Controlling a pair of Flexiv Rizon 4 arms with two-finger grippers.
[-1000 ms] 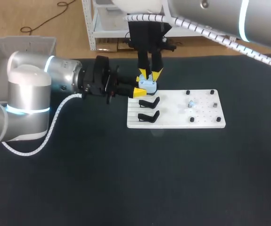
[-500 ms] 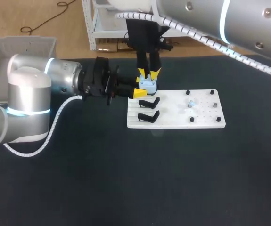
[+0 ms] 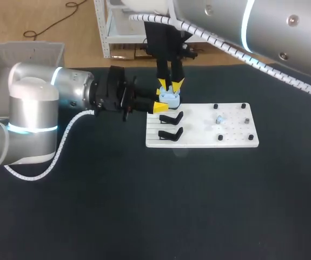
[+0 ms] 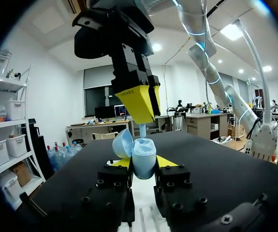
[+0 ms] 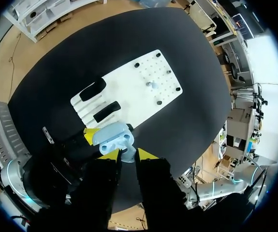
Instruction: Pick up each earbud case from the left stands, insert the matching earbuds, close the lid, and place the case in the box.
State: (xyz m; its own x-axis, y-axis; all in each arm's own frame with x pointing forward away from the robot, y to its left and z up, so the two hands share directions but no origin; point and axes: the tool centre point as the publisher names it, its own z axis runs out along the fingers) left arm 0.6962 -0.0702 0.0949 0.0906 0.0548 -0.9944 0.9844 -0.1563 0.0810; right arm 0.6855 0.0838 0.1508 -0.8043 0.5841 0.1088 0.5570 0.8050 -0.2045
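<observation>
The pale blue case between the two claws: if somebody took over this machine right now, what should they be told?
Left gripper: shut on the pale blue case, lid open, by the white board's far left corner.
Right gripper: shut on a blue earbud, pointing down into the case.
Done: case off its stand, lid open.
Left: seat this earbud, fetch the other blue earbud from the board, close the lid, put the case in the box.

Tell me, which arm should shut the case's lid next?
Probably right: the right gripper, pinching an earbud, hangs just above the open case, while the left gripper is busy gripping it.
</observation>
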